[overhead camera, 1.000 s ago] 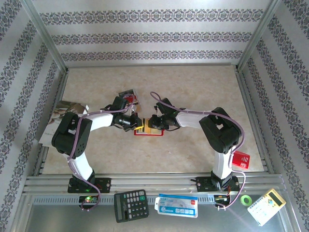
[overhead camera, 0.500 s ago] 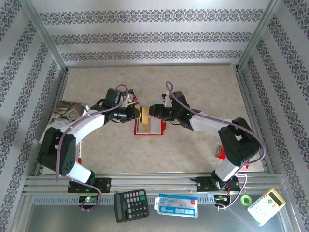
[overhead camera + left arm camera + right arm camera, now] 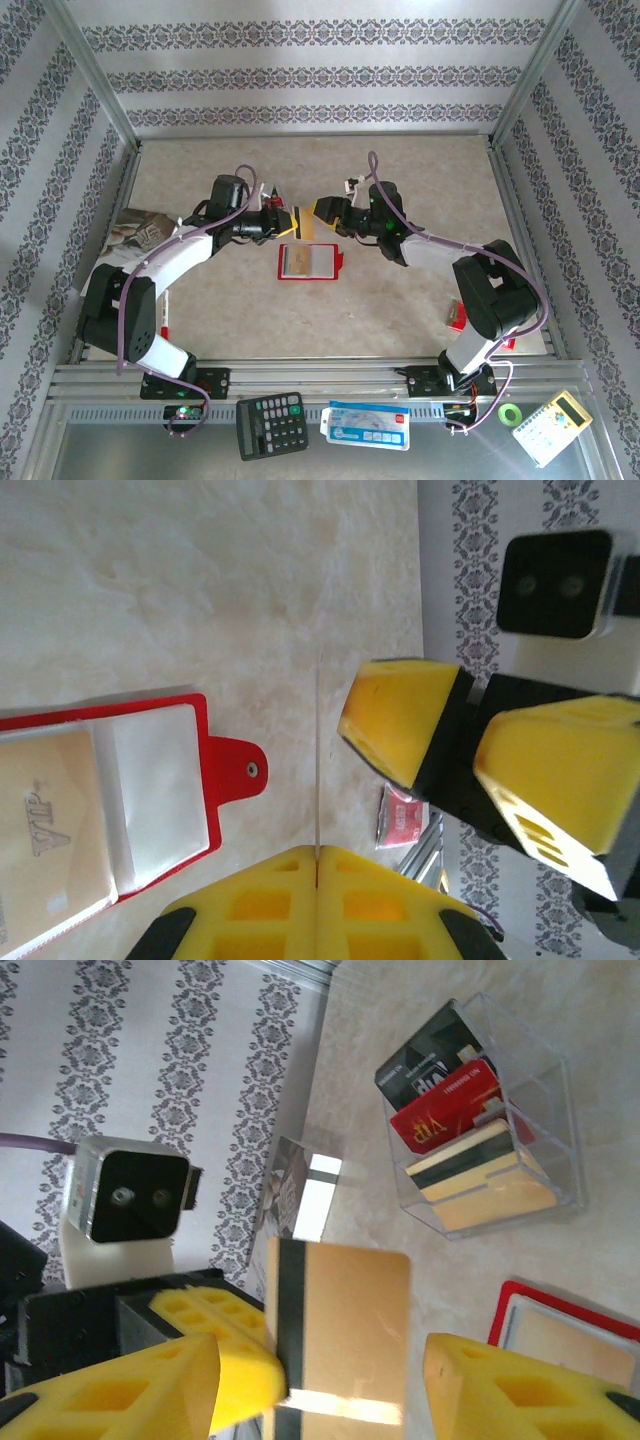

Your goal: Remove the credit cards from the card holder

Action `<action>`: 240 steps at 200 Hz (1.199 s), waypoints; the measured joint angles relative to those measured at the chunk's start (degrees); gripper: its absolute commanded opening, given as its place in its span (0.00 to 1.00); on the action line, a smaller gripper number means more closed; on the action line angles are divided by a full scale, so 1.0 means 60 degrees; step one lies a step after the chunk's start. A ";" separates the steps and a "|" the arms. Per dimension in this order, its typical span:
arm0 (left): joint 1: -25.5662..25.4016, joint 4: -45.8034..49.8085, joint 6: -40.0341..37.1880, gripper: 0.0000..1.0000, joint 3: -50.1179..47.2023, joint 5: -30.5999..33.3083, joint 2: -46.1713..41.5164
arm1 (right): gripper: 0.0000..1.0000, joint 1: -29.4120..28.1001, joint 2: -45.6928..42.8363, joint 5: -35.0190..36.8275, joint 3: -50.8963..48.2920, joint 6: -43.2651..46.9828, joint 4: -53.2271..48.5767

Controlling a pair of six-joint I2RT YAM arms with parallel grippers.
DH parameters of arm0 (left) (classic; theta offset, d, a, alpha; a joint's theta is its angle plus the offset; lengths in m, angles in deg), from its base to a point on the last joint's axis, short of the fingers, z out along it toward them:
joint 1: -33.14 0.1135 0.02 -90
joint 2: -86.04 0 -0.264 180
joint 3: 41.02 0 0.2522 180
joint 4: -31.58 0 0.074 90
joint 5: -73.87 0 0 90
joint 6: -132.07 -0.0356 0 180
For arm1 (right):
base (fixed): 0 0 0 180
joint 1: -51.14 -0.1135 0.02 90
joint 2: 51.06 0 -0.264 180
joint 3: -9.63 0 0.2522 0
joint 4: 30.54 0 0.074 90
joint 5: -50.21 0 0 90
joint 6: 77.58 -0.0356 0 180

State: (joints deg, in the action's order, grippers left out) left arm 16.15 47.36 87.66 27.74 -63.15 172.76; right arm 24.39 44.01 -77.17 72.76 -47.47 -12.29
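Pinching a tan credit card (image 3: 345, 1330) by one edge, the left claw (image 3: 317, 862) is clamped shut above the desk (image 3: 400, 300). The right claw (image 3: 323, 210), jaws apart, sits just beside the card. The red card holder (image 3: 225, 770) lies open on the desk below.

Glossy plastic credit card (image 3: 340, 1330), clear plastic box (image 3: 545, 1100), smooth red card holder (image 3: 225, 775), matt marbled table (image 3: 200, 580).
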 measured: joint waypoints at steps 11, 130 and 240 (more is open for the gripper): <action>0.0040 -0.0069 0.0069 0.00 0.0000 -0.0062 0.0000 | 0.58 0.0004 0.0004 0.0000 -0.0051 -0.0004 -0.0058; 0.0106 -0.1344 0.1322 0.15 -0.0091 -0.0790 0.0000 | 0.09 0.0066 0.0248 -0.0882 0.0113 -0.0608 0.0557; -0.0171 -0.5424 0.4390 0.17 -0.1453 -0.0408 -0.0164 | 0.04 -0.0069 -0.0459 -0.0204 0.0098 -0.1257 0.1031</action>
State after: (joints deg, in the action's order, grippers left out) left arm 15.12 14.81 113.99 19.02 -65.60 171.78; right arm 23.98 41.25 -78.40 73.35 -55.02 -6.11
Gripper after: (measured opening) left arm 0.201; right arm 0.054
